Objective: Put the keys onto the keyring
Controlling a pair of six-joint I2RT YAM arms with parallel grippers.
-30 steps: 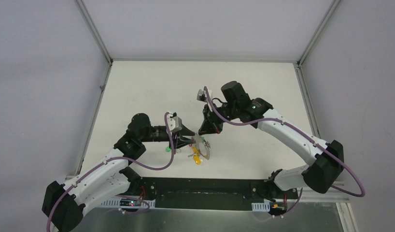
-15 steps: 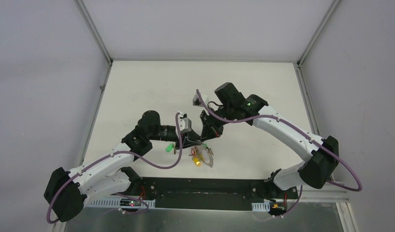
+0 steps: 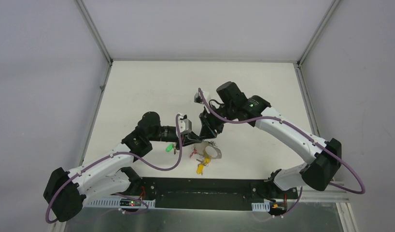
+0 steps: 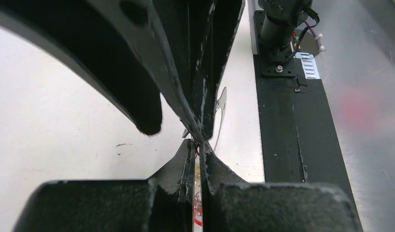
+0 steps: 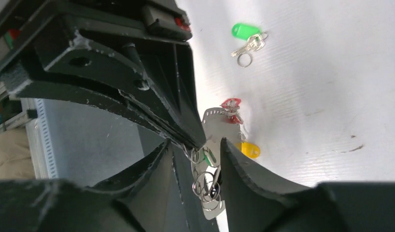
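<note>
The keyring (image 3: pixel 213 152) is a thin grey metal ring held well above the table, with red-capped (image 5: pixel 231 103) and yellow-capped (image 5: pixel 248 150) keys dangling from it. My left gripper (image 3: pixel 194 140) is shut on the ring's edge (image 4: pixel 199 193), which shows as a thin strip between its fingers. Tip to tip with it, my right gripper (image 3: pixel 208 137) is open, its fingers on either side of a cluster of small split rings (image 5: pixel 207 183) on the ring. A green-capped key (image 3: pixel 170 148) lies on the table to the left of both grippers. No black-capped key can be made out.
The black base plate (image 3: pixel 205 191) of the arms runs along the near table edge, just below the hanging keys. Grey walls with metal frame posts (image 3: pixel 94 34) enclose the white tabletop (image 3: pixel 152 87).
My left gripper has closed on the keyring. The right gripper has opened its fingers. The ring has swung round and the yellow and red keys now hang lower, nearer the base plate.
</note>
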